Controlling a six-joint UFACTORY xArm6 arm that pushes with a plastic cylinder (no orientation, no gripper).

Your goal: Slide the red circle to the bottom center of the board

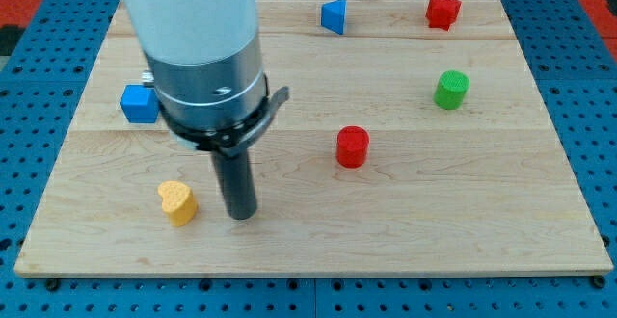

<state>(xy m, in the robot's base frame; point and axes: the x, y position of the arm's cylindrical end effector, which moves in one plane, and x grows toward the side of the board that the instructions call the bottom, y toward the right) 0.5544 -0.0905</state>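
Rod tip (241, 216) down on the wooden board (482, 241), lower left of frame, just right of the yellow heart block (177, 202). No pincer, nothing gripped. Red cylinder block (353, 146) stands centre-right, well apart, untouched. Round, upright axis, no heading. Push likely starts from above it.

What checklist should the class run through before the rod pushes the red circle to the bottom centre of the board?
1. Red circle located, upright near mid-board: ok.
2. My tip in contact with it: not ok; the tip stands well to the view's left, beside the yellow heart.
3. Tip placed on the circle's upper side for a downward push: not ok.
4. Path from circle to bottom centre free of blocks: ok.
5. Green cylinder, red star, blue triangle and blue cube away from that path: ok.
6. Tip touching the yellow heart: no.
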